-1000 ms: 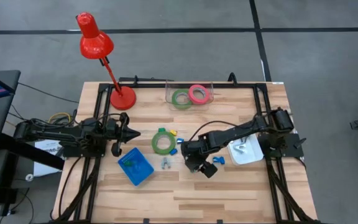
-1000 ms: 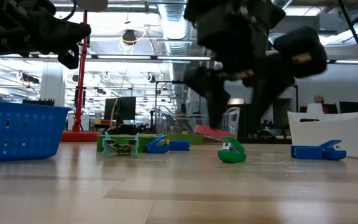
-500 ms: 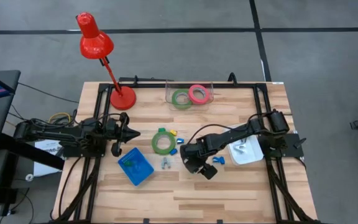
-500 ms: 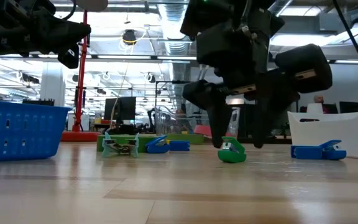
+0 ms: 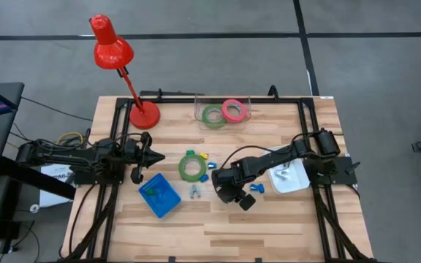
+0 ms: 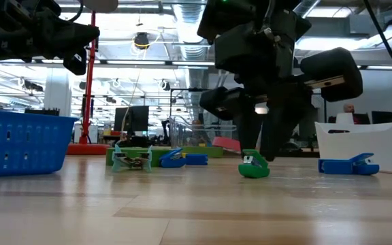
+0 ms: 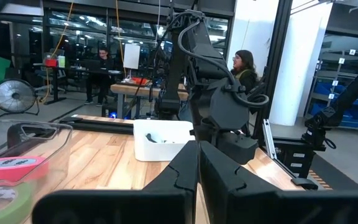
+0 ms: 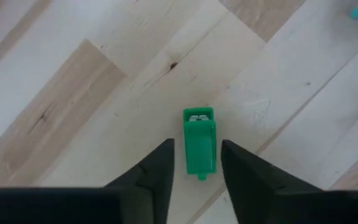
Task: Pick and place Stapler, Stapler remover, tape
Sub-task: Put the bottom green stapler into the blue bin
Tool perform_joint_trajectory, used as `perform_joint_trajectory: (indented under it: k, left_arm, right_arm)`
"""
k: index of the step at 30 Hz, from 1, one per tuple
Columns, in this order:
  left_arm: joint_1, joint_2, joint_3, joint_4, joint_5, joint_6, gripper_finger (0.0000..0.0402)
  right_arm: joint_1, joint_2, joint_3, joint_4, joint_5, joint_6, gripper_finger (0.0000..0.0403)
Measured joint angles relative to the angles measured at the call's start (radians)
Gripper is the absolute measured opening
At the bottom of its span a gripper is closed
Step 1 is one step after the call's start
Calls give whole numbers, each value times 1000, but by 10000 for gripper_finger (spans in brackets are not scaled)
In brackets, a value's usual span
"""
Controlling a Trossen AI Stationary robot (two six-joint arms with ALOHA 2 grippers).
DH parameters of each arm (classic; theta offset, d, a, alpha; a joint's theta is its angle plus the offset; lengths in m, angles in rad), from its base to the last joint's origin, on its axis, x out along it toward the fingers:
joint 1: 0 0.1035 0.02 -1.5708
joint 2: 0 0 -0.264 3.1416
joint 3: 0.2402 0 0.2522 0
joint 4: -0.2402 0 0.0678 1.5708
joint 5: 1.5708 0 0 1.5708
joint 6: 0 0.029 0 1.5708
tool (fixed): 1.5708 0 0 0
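I'm working over the pale wooden plank table (image 5: 269, 226), and my right arm is the one in play, reached in to the middle with the left arm parked back at its own side. The left gripper (image 7: 197, 163) hangs above the boards near the blue plastic basket (image 5: 159, 196), its two fingers pressed together and holding nothing. The right gripper (image 8: 194, 163) points straight down, and between its fingers sits the small green plastic stapler (image 8: 199, 142), flat on the wood. Its long axis runs parallel to the fingers, so the two pads (image 8: 160, 165) face its long sides, one to each side, with a sliver of wood showing on both. From table height the green stapler (image 6: 254, 165) rests on the boards with the fingertips down around its upper part. I can't yet call it a grip: the jaws stand part way in, gaps visible, nothing lifted.

Against half a second back, the fingers were splayed wide either side of the piece in the low view; now they've drawn in close above it. The arm itself has barely shifted from above. One green tape ring (image 5: 191, 166) lies loose mid-table, well apart from this, the other green and the pink-red one sit in the clear tray (image 5: 248, 107) at the far edge
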Motion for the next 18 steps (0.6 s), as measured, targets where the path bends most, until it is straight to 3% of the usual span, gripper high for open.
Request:
perform_joint_trajectory:
  k: [8, 18]
  left_arm:
    - [0, 0, 0, 0, 0, 0, 8]
    - [0, 0, 0, 0, 0, 0, 8]
  right_arm:
    - [0, 0, 0, 1, 0, 0, 75]
    - [0, 0, 0, 2, 0, 3, 69]
